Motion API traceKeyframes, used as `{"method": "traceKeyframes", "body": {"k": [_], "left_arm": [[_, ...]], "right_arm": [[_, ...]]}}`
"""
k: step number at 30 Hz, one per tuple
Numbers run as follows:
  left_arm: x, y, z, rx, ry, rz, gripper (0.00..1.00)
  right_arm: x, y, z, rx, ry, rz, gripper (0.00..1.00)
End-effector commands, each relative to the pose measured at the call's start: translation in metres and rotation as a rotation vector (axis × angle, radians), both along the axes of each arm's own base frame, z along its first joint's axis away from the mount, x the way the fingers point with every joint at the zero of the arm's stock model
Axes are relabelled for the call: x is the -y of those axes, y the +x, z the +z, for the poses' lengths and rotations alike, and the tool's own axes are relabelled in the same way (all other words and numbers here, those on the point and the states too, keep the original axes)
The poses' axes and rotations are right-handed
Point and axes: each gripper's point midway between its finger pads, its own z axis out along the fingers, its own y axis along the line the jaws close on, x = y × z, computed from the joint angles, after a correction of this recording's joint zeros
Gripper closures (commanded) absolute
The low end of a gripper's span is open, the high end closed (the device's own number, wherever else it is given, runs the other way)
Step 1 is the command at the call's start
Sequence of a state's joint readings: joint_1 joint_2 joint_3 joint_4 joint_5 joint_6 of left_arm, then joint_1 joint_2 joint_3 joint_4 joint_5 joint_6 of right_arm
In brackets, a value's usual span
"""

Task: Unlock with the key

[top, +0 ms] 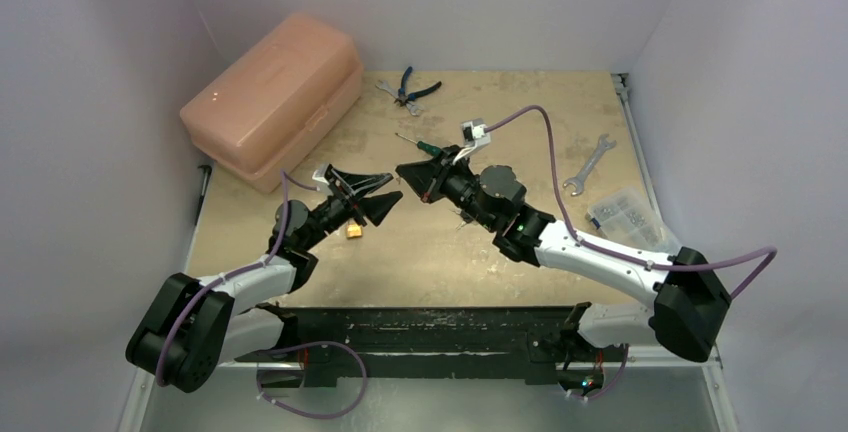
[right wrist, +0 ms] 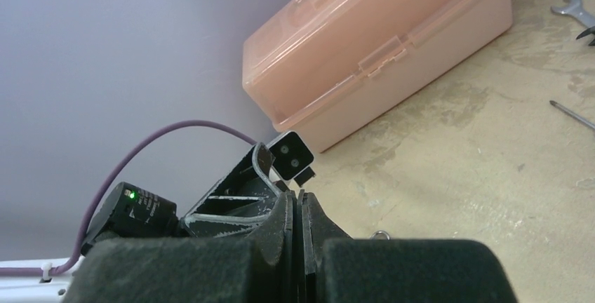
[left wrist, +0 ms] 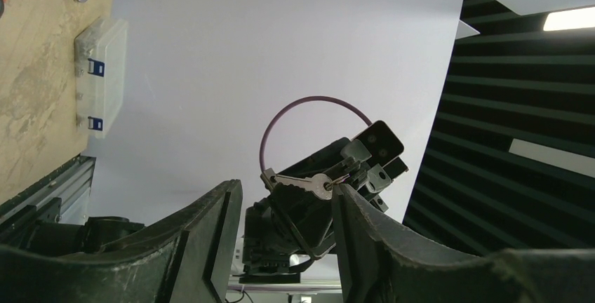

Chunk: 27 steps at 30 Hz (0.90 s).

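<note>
Pale lilac walls (top: 450,2), worn wooden tabletop (top: 470,257)

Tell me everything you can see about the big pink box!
The pink box is a closed toolbox of see-through peach plastic, with a rounded lid, a front latch and a sunken handle on top. It sits flat on the table, far left, turned at an angle. Nothing else seems to touch it.
</note>
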State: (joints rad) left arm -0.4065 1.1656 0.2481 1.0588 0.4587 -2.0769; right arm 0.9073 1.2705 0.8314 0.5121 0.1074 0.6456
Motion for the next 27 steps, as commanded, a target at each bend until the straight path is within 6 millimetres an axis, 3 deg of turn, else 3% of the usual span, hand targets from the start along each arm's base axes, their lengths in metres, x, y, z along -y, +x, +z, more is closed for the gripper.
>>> {"method": "traceKeyframes", "body": {"k": [1,27], "left_arm": [[-0.006,-0.004,0.028,0.029,-0.11,-0.005,0.47],[-0.01,-0.004,0.03,0.011,-0.141,0.012,0.5]], "right_arm": [[-0.006,-0.001,0.038,0.063,0.099,0.03,1.0],[-0.017,-0.015,0.015,0.063,0.134,0.106,1.0]]}}
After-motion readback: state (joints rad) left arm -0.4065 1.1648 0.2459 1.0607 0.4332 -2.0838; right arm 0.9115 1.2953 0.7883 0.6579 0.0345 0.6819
